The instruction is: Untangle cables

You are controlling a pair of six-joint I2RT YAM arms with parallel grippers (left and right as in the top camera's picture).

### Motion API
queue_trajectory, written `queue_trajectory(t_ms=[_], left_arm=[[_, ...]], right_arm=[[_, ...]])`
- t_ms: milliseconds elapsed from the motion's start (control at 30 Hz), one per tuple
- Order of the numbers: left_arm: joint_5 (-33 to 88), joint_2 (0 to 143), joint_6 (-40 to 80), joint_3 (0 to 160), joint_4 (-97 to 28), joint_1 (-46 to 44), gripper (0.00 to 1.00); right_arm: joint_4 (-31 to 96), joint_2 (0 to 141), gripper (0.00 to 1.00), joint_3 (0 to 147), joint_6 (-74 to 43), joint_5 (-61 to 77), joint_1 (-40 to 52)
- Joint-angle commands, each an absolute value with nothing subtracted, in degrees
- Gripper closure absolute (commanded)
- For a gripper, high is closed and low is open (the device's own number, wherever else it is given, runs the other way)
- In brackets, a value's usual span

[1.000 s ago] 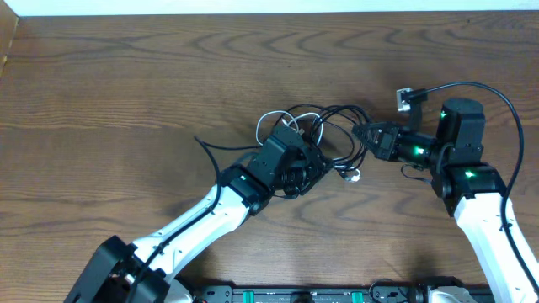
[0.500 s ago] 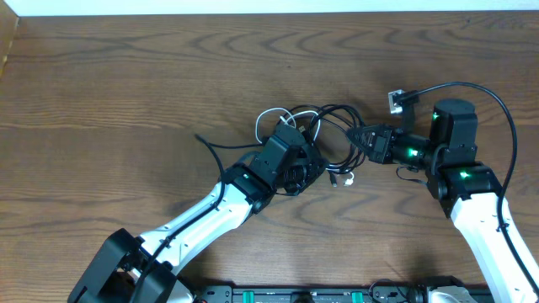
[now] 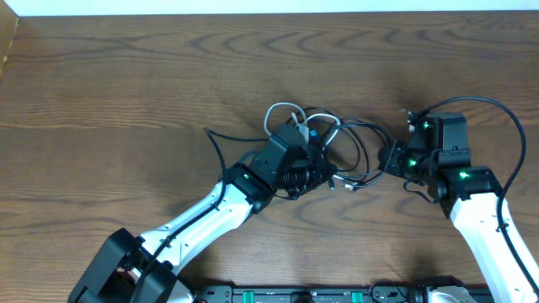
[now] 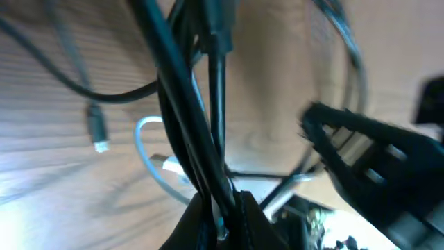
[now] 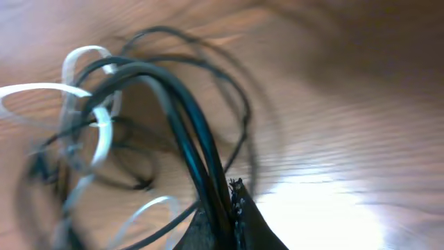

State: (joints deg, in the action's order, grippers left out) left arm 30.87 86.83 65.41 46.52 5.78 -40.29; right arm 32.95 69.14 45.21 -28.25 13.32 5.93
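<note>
Your left gripper (image 3: 316,168) sits at the near-left side of the tangle, in the middle of the wooden table (image 3: 126,76). Its wrist view shows the fingers (image 4: 246,215) pinched together on a bundle of black cables (image 4: 208,139), which rise straight up out of the grip. Just left of that bundle you can see a loop of the white cable (image 4: 147,149). Farther left, a small plug (image 4: 97,130) hangs from its cable.

Your right gripper (image 3: 386,160) is at the right edge of the tangle, pointing left toward the other arm. Its fingers (image 5: 243,215) are also clamped on black strands, two or three side by side (the blur makes it hard to count). The white loops (image 5: 87,97) lie beyond them, to the far left in that view.

From overhead, the knot of black cables (image 3: 337,139) lies between the two grippers. The white cable (image 3: 282,109) loops out on its far-left side. The black cable at the left is your left arm's own, looping back along the arm. A couple of cable ends (image 3: 349,183) hang on the near side, between the two arms.
</note>
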Motion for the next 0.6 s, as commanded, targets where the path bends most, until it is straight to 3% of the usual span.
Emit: queue_trajectory(t_ms=[0, 167, 367, 567], left_arm=[[39.0, 86.3, 61.0, 46.4, 9.1, -38.5, 0.93], [45.4, 86.3, 55.4, 46.4, 14.3, -35.6, 0.92], [50.3, 86.3, 48.9, 46.4, 14.2, -32.7, 0.92], [52.5, 86.3, 45.4, 46.4, 14.2, -31.6, 0.92]], right_arm=[[33.6, 69.2, 0.95, 45.2, -27.8, 4.5, 6.0], [32.7, 69.3, 0.89, 45.2, -25.4, 10.7, 6.0], [28.0, 69.2, 0.67, 45.2, -17.9, 32.6, 6.0], [27.7, 69.2, 0.65, 45.2, -17.9, 35.3, 6.0]])
